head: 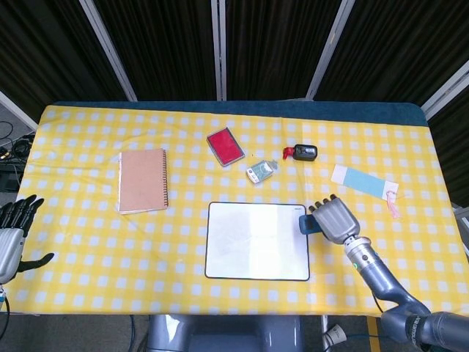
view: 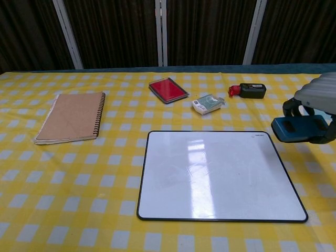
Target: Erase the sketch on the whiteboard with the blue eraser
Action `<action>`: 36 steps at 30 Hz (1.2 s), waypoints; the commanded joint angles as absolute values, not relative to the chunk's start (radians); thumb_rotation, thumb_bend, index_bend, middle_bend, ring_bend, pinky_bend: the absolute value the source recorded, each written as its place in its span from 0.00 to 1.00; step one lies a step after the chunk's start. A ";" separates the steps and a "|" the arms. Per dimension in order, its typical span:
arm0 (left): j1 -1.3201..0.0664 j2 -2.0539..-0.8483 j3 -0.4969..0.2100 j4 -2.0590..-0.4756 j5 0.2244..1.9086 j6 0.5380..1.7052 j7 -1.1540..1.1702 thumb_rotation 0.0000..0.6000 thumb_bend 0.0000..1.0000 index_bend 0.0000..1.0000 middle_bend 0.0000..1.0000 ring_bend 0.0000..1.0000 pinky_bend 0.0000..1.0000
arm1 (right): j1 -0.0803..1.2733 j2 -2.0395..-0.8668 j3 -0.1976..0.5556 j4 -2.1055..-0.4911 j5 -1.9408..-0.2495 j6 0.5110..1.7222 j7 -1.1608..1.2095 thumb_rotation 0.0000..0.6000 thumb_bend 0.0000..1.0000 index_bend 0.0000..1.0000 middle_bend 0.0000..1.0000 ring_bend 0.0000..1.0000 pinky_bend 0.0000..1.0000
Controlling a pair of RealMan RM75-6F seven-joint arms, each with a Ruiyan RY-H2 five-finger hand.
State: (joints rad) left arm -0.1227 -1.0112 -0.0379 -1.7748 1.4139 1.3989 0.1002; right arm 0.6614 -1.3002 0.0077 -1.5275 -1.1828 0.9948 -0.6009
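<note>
I see a glossy, smooth whiteboard [view: 218,176] on the bench's matt checked cloth [view: 79,205]; the notebook [view: 71,115] at left shows rough brown card.

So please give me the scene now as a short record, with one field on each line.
right hand: holds the blue eraser, lifted off the board at its far right corner
left hand: open, at the table's left edge, holding nothing
whiteboard: flat on the table, no sketch visible
notebook: closed, left of the board
red pad: beyond the board
tablecloth: yellow and white checks
</note>
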 commanded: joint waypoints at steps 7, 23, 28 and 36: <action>-0.127 -1.017 -0.039 -1.773 1.408 1.393 0.112 1.00 0.00 0.00 0.00 0.00 0.00 | 0.637 -1.408 0.052 -1.273 -0.980 0.893 -0.535 1.00 0.64 0.56 0.56 0.50 0.35; -0.127 -1.018 -0.039 -1.773 1.405 1.391 0.115 1.00 0.00 0.00 0.00 0.00 0.00 | 0.573 -1.304 0.036 -1.471 -1.184 1.005 -0.384 1.00 0.00 0.04 0.07 0.07 0.05; -0.123 -1.016 -0.036 -1.770 1.416 1.400 0.103 1.00 0.00 0.00 0.00 0.00 0.00 | 0.483 -1.230 -0.004 -1.549 -1.370 1.184 -0.261 1.00 0.00 0.04 0.01 0.00 0.00; -0.118 -1.015 -0.035 -1.758 1.444 1.419 0.074 1.00 0.00 0.00 0.00 0.00 0.00 | 0.361 -1.211 -0.054 -1.506 -1.524 1.386 -0.145 1.00 0.00 0.02 0.00 0.00 0.00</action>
State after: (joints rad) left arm -0.1181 -1.0147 -0.0344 -1.7596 1.4422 1.4180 0.0754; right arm 0.3968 -1.2248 -0.0342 -1.5130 -1.4897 1.3464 -0.1745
